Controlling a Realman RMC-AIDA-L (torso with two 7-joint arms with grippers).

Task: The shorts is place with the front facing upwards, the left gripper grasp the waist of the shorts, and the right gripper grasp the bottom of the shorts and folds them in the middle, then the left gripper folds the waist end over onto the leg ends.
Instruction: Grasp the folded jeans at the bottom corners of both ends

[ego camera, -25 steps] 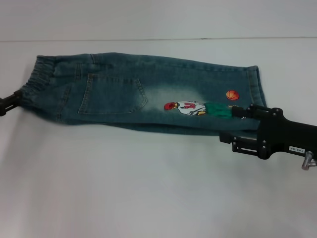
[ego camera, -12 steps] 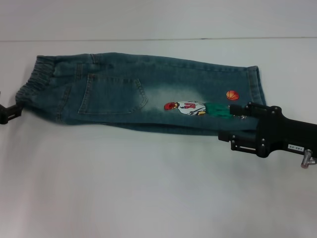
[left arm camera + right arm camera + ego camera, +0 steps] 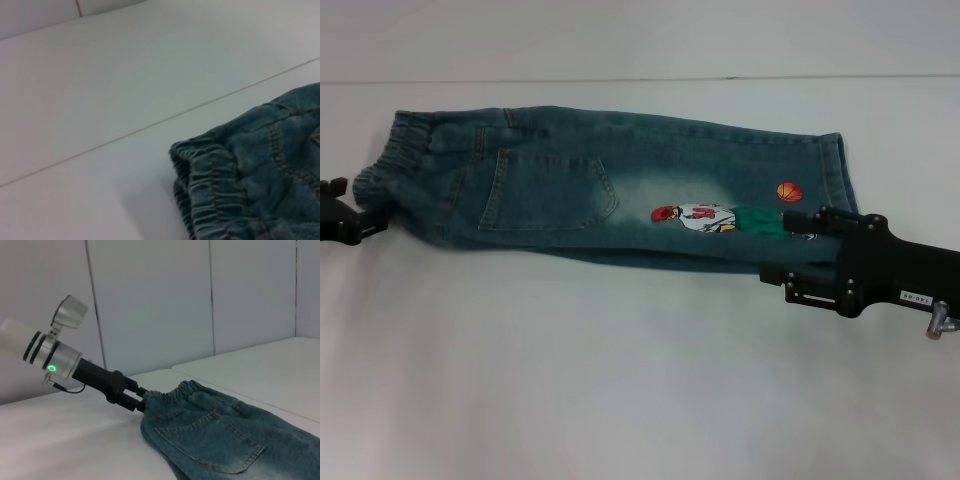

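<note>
Across the white table, lying flat and lengthwise: shorts, pocket side up, folded in half. At far left, left gripper meeting the ruffled waist, jaws pinching its near corner in the right wrist view. At right, right gripper sitting on the hems beside the cartoon print; jaws spread.

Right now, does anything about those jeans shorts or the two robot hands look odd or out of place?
Nothing is damaged or spilled. The blue-green washed denim shorts lie folded lengthwise, slightly slanted on the white table. The left hand meets the gathered waist; the right hand lies over the hem end.
</note>
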